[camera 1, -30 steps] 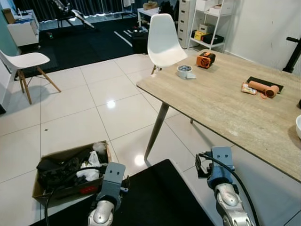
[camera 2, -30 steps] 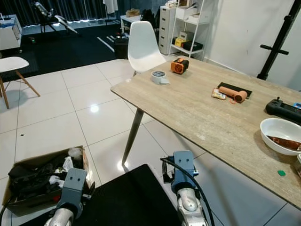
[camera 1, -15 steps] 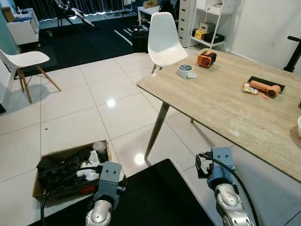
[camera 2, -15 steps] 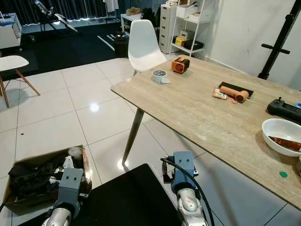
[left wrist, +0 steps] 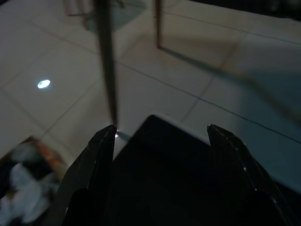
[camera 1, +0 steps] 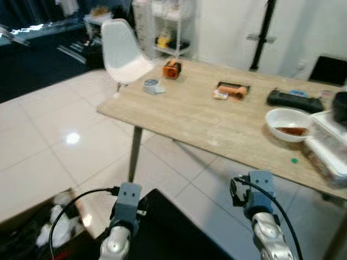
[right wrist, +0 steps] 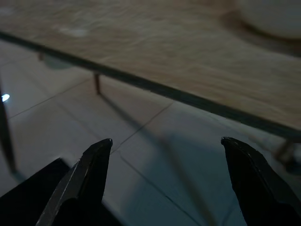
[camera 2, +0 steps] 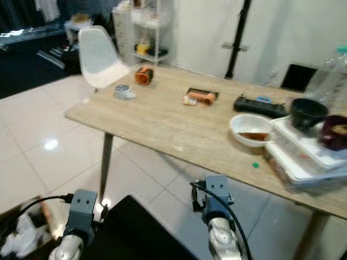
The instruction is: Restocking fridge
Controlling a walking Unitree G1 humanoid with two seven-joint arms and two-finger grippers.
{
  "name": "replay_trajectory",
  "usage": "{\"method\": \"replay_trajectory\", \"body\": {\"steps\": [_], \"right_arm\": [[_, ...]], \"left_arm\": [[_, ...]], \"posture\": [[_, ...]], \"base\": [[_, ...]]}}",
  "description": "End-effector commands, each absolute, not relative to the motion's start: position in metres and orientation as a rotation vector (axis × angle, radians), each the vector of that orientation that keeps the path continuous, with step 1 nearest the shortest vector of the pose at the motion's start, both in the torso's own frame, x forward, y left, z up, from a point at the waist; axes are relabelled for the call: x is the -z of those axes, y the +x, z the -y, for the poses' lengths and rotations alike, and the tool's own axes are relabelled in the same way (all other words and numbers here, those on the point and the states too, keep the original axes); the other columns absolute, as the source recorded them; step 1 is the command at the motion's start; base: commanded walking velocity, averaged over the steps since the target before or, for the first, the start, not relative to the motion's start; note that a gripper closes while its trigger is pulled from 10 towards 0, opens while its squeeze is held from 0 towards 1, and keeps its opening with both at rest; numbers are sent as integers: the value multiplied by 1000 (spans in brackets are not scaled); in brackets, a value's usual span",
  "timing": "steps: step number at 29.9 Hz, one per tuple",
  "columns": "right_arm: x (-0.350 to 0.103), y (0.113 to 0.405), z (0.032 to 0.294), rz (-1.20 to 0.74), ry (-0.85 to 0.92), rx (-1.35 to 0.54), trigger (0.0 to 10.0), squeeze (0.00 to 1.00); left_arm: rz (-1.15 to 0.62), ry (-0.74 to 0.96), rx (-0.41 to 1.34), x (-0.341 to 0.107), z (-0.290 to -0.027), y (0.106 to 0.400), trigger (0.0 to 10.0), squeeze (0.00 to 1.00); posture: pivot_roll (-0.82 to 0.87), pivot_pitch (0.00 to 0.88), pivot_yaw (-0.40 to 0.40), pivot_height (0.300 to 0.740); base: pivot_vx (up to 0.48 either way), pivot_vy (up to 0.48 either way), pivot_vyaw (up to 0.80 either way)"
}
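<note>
Pale wood tabletop [camera 2: 179,127] runs from near right to far left across the room, standing on white glossy floor tiles [camera 1: 49,135]. White wall behind; one shelf unit [camera 2: 142,32] against it at far left. One white chair [camera 2: 97,51] stands at the tabletop's far left end.

Near long edge of the tabletop is bare; open tile lies to its left and in front. One slanted table leg [camera 2: 105,157] under the left corner. A dark mat [left wrist: 160,174] covers the floor at the robot's feet. One cardboard box of crumpled stuff [camera 1: 38,235] sits on the floor, near left.

Count on the tabletop, left to right: one tape roll [camera 2: 123,91], one orange gadget [camera 2: 143,74], one orange tube on a dark tray [camera 2: 202,97], one black controller [camera 2: 259,105], one white bowl [camera 2: 251,129], stacked clear food containers [camera 2: 303,154] at the right end carrying one black bowl [camera 2: 308,112] and one purple bowl [camera 2: 334,130]. One clear bottle [camera 2: 328,73] at far right, blurred.

Left claw [left wrist: 160,136] hangs low above the mat, fingers spread, holding nothing. Right claw [right wrist: 167,146] hangs below the tabletop's near edge, fingers spread, holding nothing.
</note>
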State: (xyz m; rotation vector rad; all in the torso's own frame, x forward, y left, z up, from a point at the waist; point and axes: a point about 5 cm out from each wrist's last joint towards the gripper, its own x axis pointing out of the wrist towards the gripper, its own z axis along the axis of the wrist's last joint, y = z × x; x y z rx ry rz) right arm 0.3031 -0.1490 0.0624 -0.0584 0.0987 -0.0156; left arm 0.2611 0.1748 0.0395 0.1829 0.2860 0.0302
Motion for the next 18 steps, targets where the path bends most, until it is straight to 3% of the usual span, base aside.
{"method": "replay_trajectory", "body": {"steps": [1, 18], "right_arm": [[-56, 300, 150, -129, -50, 18, 10000, 0], [-56, 300, 150, -132, -50, 21, 10000, 0]], "left_arm": [[-307, 179, -30, -36, -175, 259, 10000, 0], [-305, 175, -29, -38, -174, 260, 10000, 0]], "posture": [[-34, 110, 28, 710], [-36, 111, 31, 710]], "base": [[0, 0, -800], [0, 0, -800]]}}
